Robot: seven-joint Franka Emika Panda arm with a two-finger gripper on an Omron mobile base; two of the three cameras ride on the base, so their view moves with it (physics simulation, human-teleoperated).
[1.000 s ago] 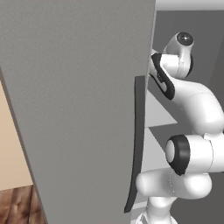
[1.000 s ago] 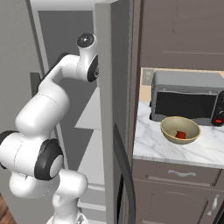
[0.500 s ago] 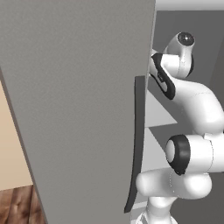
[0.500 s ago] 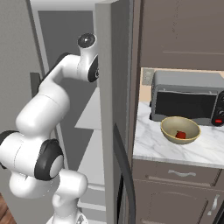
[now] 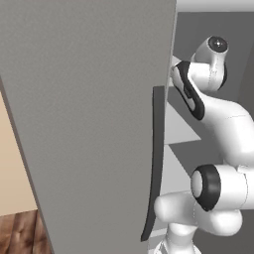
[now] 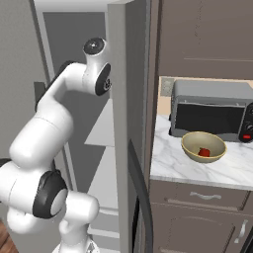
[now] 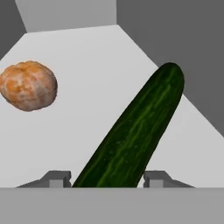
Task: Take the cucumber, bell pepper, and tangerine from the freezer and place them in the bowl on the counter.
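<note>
**1 of 3 in the bowl, the arm now at the cucumber**

Closest to the hand, the slim, dark green cucumber (image 7: 133, 140) lies on a pale grey shelf (image 7: 87, 131) inside the tall plain grey freezer (image 5: 89, 109), its near end running down between the 2 small grey fingertips of the gripper (image 7: 107, 178). The tips stand on either side of it with a little space showing, so the jaws look partly open around the cucumber; I cannot tell whether they are gripping it yet, and it appears to be resting on the shelf.

A little further back on the same shelf, well apart from the cucumber, sits the small, lumpy orange-tan tangerine (image 7: 28, 91), untouched.

Stepping back, the white arm (image 6: 64, 104) reaches past the open grey door with its long, dark curved handle (image 5: 155, 163) into the freezer.

Further off to the right, on the white marble counter (image 6: 173, 163), the round, pale yellow-olive bowl (image 6: 191, 146) stands just in front of the grey microwave (image 6: 212, 111). The small, glossy red bell pepper (image 6: 204, 152) already lies in it.

So 1 item looks delivered. The cucumber seems to be the step in hand, and the tangerine is left after that.
</note>
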